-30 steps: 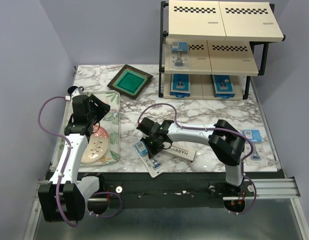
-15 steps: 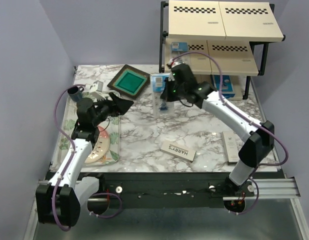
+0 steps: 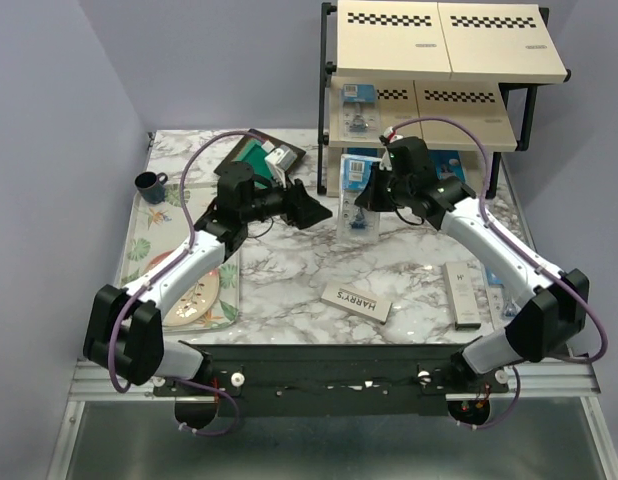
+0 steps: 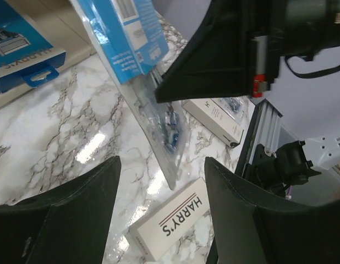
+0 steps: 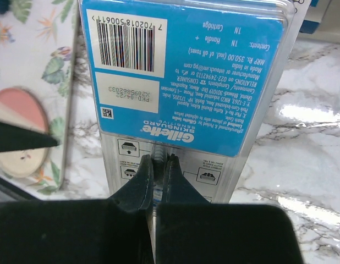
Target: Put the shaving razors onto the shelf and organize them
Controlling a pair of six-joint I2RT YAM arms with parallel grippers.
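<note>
My right gripper (image 3: pixel 369 196) (image 5: pixel 159 162) is shut on the middle of a clear blister pack with a light-blue card (image 3: pixel 356 192) (image 5: pixel 181 71). It holds the pack upright above the marble, in front of the shelf (image 3: pixel 444 120). My left gripper (image 3: pixel 311 211) (image 4: pixel 162 163) is open and empty, just left of that pack (image 4: pixel 138 38). Two white HARRY'S boxes (image 3: pixel 356 300) (image 3: pixel 461 293) lie on the table; the nearer one (image 4: pixel 173 225) shows below the left fingers. The shelf's middle board carries one blister pack (image 3: pixel 357 106). A dark-blue box (image 3: pixel 447 168) (image 4: pixel 18 49) lies on the bottom board.
A floral tray (image 3: pixel 149 245) holding a pink dish (image 3: pixel 194 298) lies at the left, with a dark mug (image 3: pixel 149 184) behind it. A dark frame with a green centre (image 3: pixel 251 152) sits behind the left arm. Another blister pack (image 3: pixel 503 300) lies at the right edge, partly hidden.
My right arm has carried the blister pack from the front of the table up to the shelf. My left arm has swung from the tray toward the table's middle, still open.
</note>
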